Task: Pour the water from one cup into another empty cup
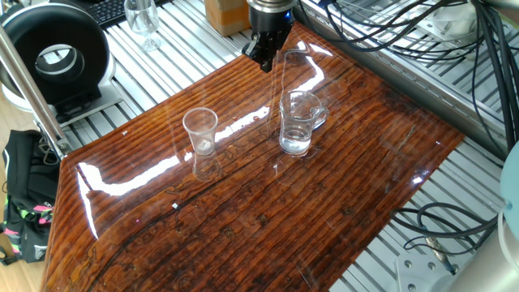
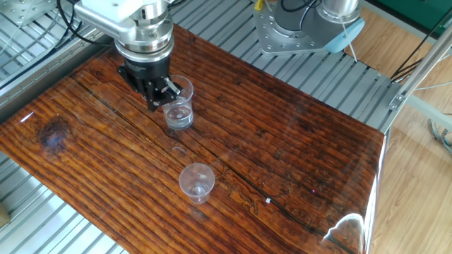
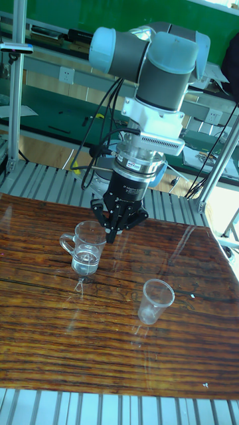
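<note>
The one cup (image 1: 298,120), a clear handled mug, stands mid-table with the water (image 1: 295,143) low inside it. In the tall fixed view its handle points left (image 3: 65,243). The another empty cup (image 1: 200,130), small and tapered, stands upright a hand's width away; it also shows in the other fixed view (image 2: 196,181) and the tall fixed view (image 3: 155,300). My gripper (image 1: 264,63) hangs behind the mug (image 2: 178,106), fingertips well above rim height and just beside it (image 3: 111,234). The fingers converge to a point with nothing between them.
A stemmed wine glass (image 1: 144,19) stands off the wooden table (image 1: 243,211) at the far left corner, next to a black round device (image 1: 55,57). A cardboard box (image 1: 225,14) sits behind the gripper. Cables (image 1: 405,32) run along the right rail.
</note>
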Action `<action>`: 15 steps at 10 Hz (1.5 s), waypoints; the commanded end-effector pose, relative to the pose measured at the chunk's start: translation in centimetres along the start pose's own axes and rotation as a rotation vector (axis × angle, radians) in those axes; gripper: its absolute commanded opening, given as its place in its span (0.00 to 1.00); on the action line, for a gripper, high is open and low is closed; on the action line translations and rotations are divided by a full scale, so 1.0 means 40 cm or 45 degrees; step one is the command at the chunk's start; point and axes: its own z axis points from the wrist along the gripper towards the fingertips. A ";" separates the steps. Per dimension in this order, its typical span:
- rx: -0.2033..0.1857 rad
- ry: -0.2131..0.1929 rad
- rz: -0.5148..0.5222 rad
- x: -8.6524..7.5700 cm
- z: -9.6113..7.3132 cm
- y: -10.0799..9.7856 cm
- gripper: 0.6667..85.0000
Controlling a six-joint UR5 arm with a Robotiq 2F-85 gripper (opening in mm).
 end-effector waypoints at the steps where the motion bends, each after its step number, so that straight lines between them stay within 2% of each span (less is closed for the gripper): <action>1: -0.028 -0.027 -0.008 -0.014 -0.005 0.015 0.02; 2: -0.040 -0.025 -0.020 -0.014 -0.005 0.023 0.02; 3: -0.040 0.003 -0.048 0.001 -0.005 0.023 0.02; 4: -0.009 0.019 -0.059 0.008 -0.005 0.007 0.01; 5: -0.064 0.031 -0.086 0.016 -0.006 0.035 0.01; 7: -0.215 0.131 -0.287 0.077 -0.017 0.103 0.01; 8: -0.208 0.131 -0.330 0.078 -0.017 0.098 0.01; 9: -0.191 0.184 -0.407 0.106 -0.019 0.083 0.01; 10: -0.164 0.167 -0.461 0.097 -0.016 0.069 0.01; 11: -0.113 0.150 -0.535 0.085 -0.012 0.043 0.01; 13: -0.244 0.119 -0.626 0.098 -0.012 0.069 0.01; 14: -0.234 0.108 -0.663 0.120 -0.008 0.028 0.01; 15: -0.238 0.113 -0.581 0.145 -0.014 0.014 0.01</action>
